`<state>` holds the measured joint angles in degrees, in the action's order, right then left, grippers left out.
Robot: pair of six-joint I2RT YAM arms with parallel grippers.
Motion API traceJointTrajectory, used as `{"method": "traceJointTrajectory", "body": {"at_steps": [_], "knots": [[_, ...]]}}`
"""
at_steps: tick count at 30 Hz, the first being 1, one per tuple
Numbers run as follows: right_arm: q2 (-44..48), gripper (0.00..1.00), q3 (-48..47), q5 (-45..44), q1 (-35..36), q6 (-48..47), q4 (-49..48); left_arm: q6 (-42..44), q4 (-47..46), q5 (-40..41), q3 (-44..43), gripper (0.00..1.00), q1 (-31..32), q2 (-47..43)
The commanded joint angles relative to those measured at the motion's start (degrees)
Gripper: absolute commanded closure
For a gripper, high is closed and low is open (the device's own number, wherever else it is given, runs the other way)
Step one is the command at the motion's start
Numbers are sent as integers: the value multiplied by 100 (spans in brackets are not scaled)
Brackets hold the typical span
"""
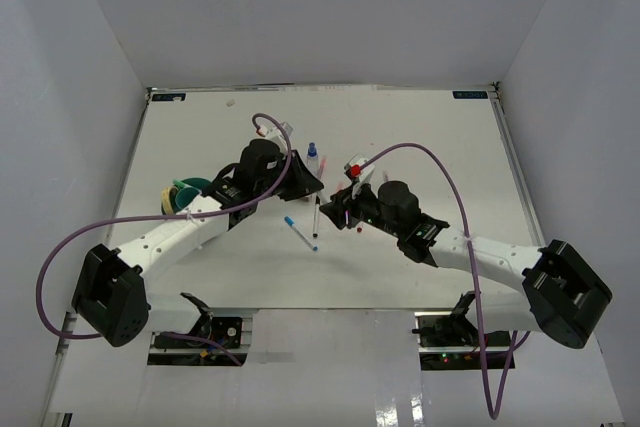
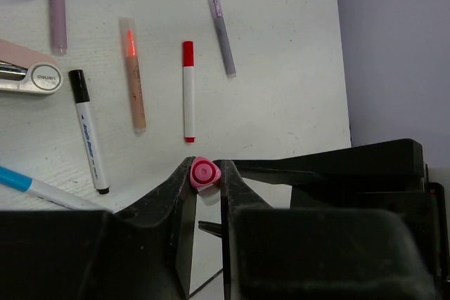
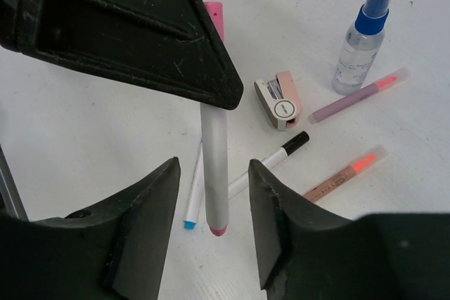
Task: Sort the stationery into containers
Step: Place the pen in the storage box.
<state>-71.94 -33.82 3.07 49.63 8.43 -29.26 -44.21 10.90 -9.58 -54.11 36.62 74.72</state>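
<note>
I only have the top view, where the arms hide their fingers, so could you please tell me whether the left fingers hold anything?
Observer: Yes, the left fingers are shut on a pink pen, seen end-on in the left wrist view.
Operator: Thank you; and the other arm?
Observer: The right fingers stand open, with a gap on each side of that pen.
Operator: Is anything else hidden there?
Observer: A pink stapler lies beside a black-capped marker.

2 white arms [image 1: 170,237], black joints [image 1: 110,297], purple cables [image 1: 450,187], scuffed black fingers [image 3: 140,230]
</note>
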Motion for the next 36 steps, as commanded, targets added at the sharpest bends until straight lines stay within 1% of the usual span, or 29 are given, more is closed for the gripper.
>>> {"method": "traceJointTrajectory", "body": {"at_steps": [1, 2, 3, 4, 5, 7, 8, 9, 11, 12, 14, 15, 18, 21, 27, 32, 36], "knots": [[-65, 48, -45, -87, 38, 28, -239, 43, -123, 53, -100, 87, 29, 8], [-74, 42, -71, -96, 38, 28, -195, 70, -114, 97, -74, 88, 29, -1], [-66, 33, -89, -122, 38, 28, -116, 122, -97, 158, -65, 89, 29, -18], [-57, 31, -89, -149, 47, 28, -89, 158, -1, 367, -56, 89, 29, -36], [-22, 16, -89, -184, 47, 45, -46, 210, 79, 535, -100, 90, 29, -97], [92, 1, -54, -307, 38, 71, 69, 430, 402, 921, -153, 91, 3, -168], [119, 10, -37, -533, 38, 98, 104, 526, 509, 1411, -179, 91, -32, -212], [163, 10, -2, -753, 47, 133, 148, 597, 614, 1563, -231, 91, -84, -325], [259, 10, 7, -965, 38, 229, 332, 799, 887, 1810, -241, 91, -409, -449], [277, 10, -1, -1149, 30, 273, 428, 869, 966, 1881, -249, 91, -697, -606], [295, 10, -54, -1247, 3, 396, 648, 1044, 1160, 1986, -232, 91, -1032, -765], [277, 10, -63, -1369, -32, 492, 719, 1124, 1230, 2178, -232, 91, -1330, -914], [181, 10, -81, -1414, -137, 677, 869, 1405, 1502, 2635, -284, 90, -1806, -1082], [172, 10, -80, -1703, -199, 871, 1000, 1608, 1608, 2891, -337, 89, -2123, -1100], [180, 10, -124, -2003, -296, 784, 1282, 1924, 1504, 3199, -399, 89, -2616, -1117], [137, 10, -124, -2048, -313, 687, 1291, 2021, 1433, 3173, -346, 89, -3081, -1170], [5, 10, -203, -1968, -322, 652, 1378, 2118, 1222, 3138, -223, 88, -3328, -1328]]}}
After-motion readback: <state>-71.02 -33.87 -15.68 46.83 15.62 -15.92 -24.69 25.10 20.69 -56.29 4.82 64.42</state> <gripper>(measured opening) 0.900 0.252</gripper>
